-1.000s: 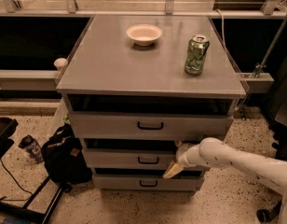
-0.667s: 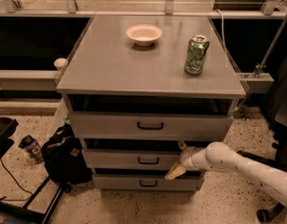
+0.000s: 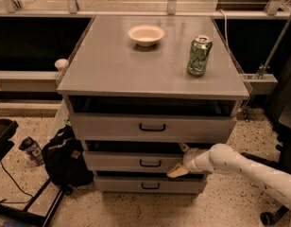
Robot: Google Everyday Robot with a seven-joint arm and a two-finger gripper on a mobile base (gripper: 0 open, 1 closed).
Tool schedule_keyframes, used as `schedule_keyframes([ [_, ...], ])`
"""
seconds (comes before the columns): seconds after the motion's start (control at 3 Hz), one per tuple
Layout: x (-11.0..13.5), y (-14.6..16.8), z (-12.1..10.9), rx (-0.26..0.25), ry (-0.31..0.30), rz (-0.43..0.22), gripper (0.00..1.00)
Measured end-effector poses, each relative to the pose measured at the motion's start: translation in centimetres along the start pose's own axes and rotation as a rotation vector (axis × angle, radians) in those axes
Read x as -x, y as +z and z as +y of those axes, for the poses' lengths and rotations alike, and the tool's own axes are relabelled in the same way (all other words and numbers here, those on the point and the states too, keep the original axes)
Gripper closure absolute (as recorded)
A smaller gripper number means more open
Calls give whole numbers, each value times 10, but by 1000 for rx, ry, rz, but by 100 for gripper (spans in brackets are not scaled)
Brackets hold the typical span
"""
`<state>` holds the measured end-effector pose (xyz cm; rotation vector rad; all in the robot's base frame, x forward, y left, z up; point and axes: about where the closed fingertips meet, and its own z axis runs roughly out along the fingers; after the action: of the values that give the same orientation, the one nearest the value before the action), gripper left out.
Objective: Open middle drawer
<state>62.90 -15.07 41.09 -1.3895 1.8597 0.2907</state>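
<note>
Middle drawer [image 3: 117,161], gripper [image 3: 179,161] at right edge

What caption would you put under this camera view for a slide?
Gripper at the right end of the middle drawer; a bowl and green can sit on the cabinet.

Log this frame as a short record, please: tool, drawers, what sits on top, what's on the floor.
tool: at the right end of the middle drawer's front, open, off the handle
arm: reaches in from the right
middle drawer: black handle at centre, not held
top drawer: dark gap above its front
cabinet top: white bowl and green can, both upright
floor: black bag left of the drawers
</note>
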Motion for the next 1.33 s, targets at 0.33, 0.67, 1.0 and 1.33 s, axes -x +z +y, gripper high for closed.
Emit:
schedule_keyframes([
  [0.33,0,0,0,0,0,0,42],
  [0.67,0,0,0,0,0,0,65],
  [1.0,0,0,0,0,0,0,88],
  [1.33,0,0,0,0,0,0,100],
])
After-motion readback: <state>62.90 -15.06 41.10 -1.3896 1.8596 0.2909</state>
